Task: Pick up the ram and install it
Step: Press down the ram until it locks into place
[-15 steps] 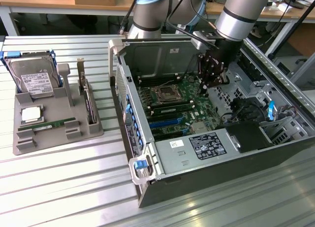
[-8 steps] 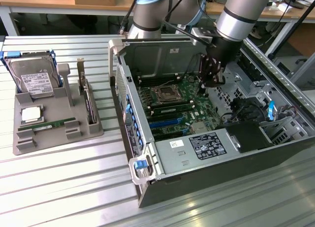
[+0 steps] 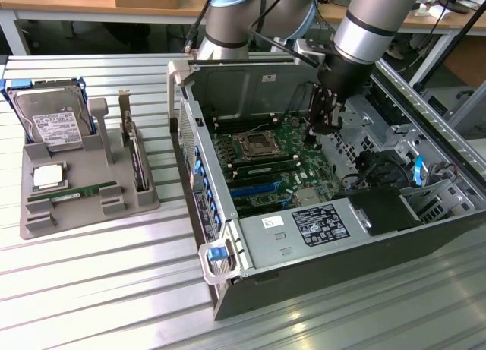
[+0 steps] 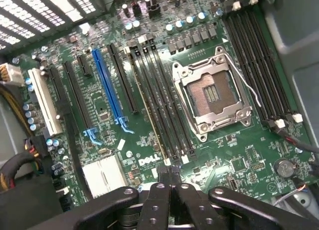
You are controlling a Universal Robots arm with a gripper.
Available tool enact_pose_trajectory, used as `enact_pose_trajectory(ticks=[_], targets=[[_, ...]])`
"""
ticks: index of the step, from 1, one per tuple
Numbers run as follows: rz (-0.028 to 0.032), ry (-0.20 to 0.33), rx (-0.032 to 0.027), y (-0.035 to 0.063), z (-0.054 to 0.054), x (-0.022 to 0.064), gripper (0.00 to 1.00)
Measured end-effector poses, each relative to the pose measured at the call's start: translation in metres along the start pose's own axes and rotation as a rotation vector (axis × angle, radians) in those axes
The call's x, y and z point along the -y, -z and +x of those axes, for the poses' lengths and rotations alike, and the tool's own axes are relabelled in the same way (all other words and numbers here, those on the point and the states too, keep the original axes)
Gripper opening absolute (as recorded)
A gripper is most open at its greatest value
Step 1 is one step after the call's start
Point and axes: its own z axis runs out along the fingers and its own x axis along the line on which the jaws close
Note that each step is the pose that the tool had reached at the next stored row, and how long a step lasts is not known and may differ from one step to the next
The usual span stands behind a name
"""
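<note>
The gripper (image 3: 325,121) hangs inside the open computer case (image 3: 425,244), above the motherboard (image 3: 277,164), on the side of the board nearer the exterior view's right. In the wrist view its black fingers (image 4: 172,192) are pressed together with nothing between them, their tips just over the end of a bank of memory slots (image 4: 159,115) beside the CPU socket (image 4: 212,93). A thin green strip stands on edge in one of these slots, the one nearest the blue expansion slot (image 4: 107,85); I cannot tell for sure whether this is a memory stick already seated. In the exterior view a long green stick lies across the slots just below the socket, which may be the same piece. The ram (image 3: 82,191) that can be made out clearly stands on edge in a groove toward the front of the grey holder tray (image 3: 42,221), well apart from the gripper, on the metal table (image 3: 114,289) at the exterior view's left. On the same tray a silver hard drive (image 3: 52,122) rests at the back corner, a square processor chip (image 3: 47,176) sits by the left edge, and an expansion card (image 3: 135,156) stands on edge along the side nearest the case.
</note>
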Motion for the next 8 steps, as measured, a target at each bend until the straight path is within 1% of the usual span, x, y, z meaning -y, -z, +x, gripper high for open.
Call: enact_pose_trajectory(ticks=[1,4,5,8], targets=[[-0.0013,-0.026,0.0011,0.0000,-0.0001,0.0002,0.11],[-0.0043,-0.097,0.0020,0.0001,-0.0003,0.0008,0.11],[-0.0049,-0.111,0.0025,0.0001,-0.0004,0.0010,0.11],[-0.0082,-0.175,0.0047,0.0001,-0.0006,0.0014,0.11]])
